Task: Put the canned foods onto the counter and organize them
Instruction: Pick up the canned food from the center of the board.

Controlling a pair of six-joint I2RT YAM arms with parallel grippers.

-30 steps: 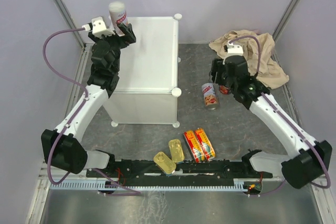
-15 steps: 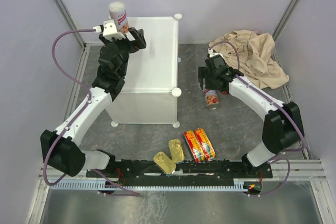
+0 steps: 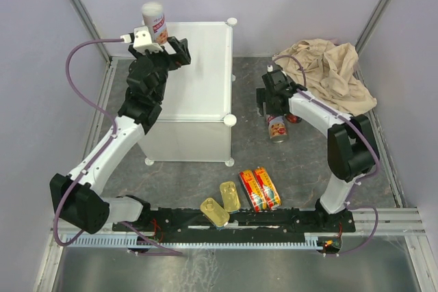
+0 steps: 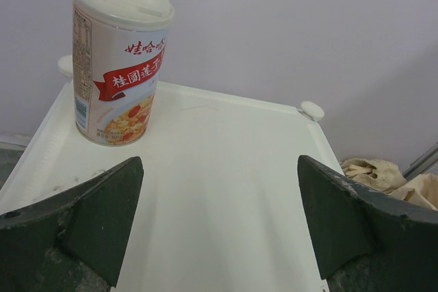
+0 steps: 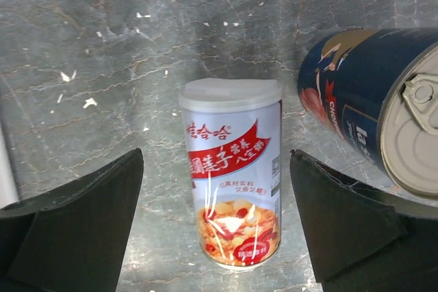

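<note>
One white-and-red can (image 3: 154, 21) stands upright at the back left corner of the white counter (image 3: 202, 66); it also shows in the left wrist view (image 4: 120, 59). My left gripper (image 3: 179, 48) is open and empty over the counter top (image 4: 226, 169), right of that can. A second white-and-red can (image 3: 276, 129) lies on the floor, with a dark can (image 3: 293, 118) beside it. My right gripper (image 3: 269, 109) is open just above them; its jaws (image 5: 216, 169) stand either side of the lying can (image 5: 233, 189), apart from it. The dark can (image 5: 369, 107) lies to its right.
Two gold tins (image 3: 214, 211) (image 3: 230, 196) and two red-yellow tins (image 3: 251, 191) (image 3: 267, 187) lie near the front rail. A beige cloth (image 3: 332, 73) is heaped at the back right. The counter's wall stands left of the right gripper.
My left gripper has drawn away to the right from the can, which stays on the counter. My right arm has swung left and down over the lying white-and-red can.
</note>
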